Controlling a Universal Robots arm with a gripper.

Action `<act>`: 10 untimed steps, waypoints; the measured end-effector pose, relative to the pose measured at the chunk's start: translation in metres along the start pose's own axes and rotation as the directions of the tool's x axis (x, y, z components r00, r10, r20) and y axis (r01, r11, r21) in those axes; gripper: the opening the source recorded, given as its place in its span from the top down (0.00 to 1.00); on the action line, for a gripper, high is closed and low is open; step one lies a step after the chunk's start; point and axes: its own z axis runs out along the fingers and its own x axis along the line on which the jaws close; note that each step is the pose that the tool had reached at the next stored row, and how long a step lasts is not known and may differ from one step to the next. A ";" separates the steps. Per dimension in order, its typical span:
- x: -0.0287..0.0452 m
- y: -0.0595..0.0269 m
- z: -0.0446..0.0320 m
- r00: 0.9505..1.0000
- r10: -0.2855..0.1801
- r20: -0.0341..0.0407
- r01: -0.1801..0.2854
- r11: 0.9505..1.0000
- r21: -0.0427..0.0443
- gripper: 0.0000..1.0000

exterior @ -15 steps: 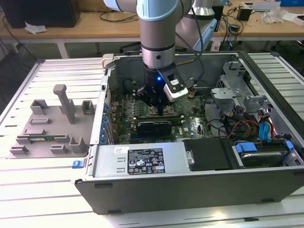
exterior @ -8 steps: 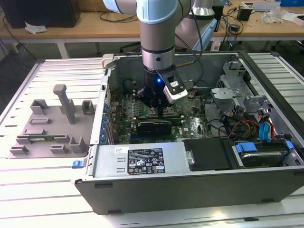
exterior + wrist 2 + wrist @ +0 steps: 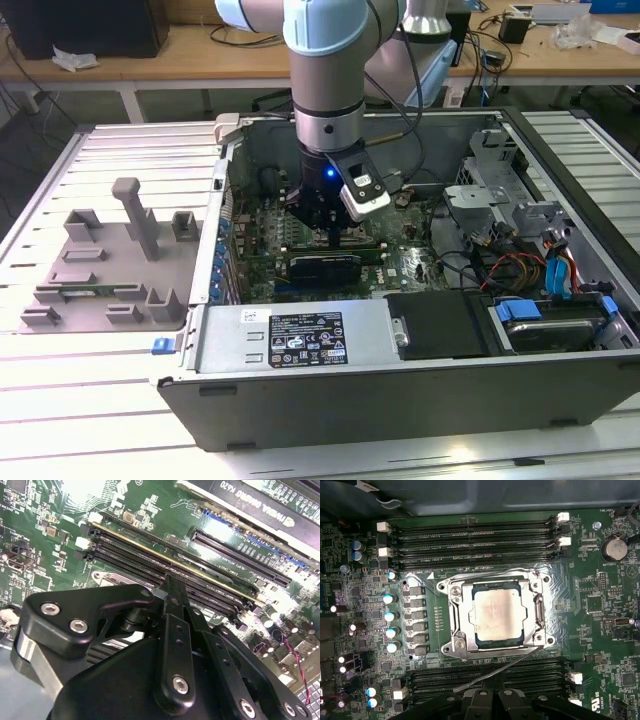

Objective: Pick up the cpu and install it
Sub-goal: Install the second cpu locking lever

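Sitting cpu [image 3: 498,614] beneath gripper [image 3: 492,696]

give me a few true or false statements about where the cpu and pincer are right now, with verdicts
1. The cpu lies inside the socket frame on the motherboard. True.
2. The pincer is outside the computer case, over the grey tray. False: it reaches down into the open case, above the motherboard.
3. The cpu is clamped in the pincer. False: in the first wrist view the cpu sits flat in the socket, apart from the pincer.
4. A thin metal lever runs along one side of the socket. True.
5. The grey tray sits on the exterior view's right of the case. False: it sits on the exterior view's left.
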 end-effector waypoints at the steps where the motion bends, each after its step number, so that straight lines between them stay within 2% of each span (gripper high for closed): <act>1: 0.0001 0.0000 0.0000 1.000 0.000 0.000 0.000 1.000 0.000 0.89; 3: 0.0002 0.0000 -0.0001 1.000 0.000 0.000 0.000 1.000 0.000 0.89; 6: -0.0003 0.0000 -0.0065 1.000 0.000 0.000 0.000 1.000 0.000 0.89; 10: -0.0010 -0.0001 -0.0120 1.000 0.000 0.000 0.000 1.000 0.005 0.89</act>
